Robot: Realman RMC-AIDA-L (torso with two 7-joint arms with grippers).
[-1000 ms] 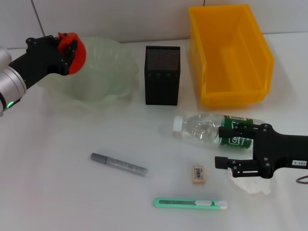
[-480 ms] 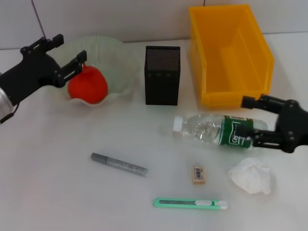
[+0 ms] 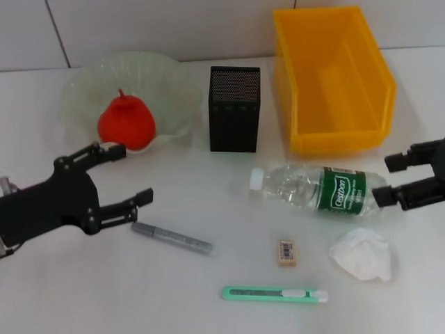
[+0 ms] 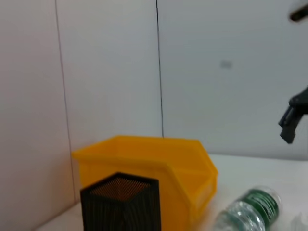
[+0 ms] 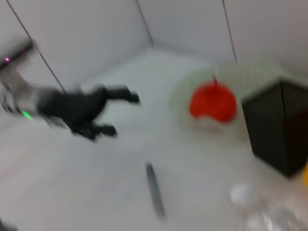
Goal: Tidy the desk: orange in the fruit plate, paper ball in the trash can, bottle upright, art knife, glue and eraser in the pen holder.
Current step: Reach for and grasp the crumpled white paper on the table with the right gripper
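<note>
The orange (image 3: 126, 123) lies in the fruit plate (image 3: 83, 90), so that step looks done. The left gripper (image 3: 128, 175) hangs open and empty above the desk (image 3: 208, 292), the glue (image 3: 171, 237) just below its fingers, probably the next pick. The right gripper (image 3: 388, 178), open, flanks the base of the lying bottle (image 3: 313, 189); the paper ball (image 3: 361, 255) sits beside it. The pen holder (image 3: 235, 108) and trash can (image 3: 332, 78) stand beyond, unobstructed.

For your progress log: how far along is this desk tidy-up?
Done: the orange sits in the fruit plate. In hand: nothing; left claw and right claw are open. Left: bottle lying down, paper ball, glue, eraser, art knife.
</note>
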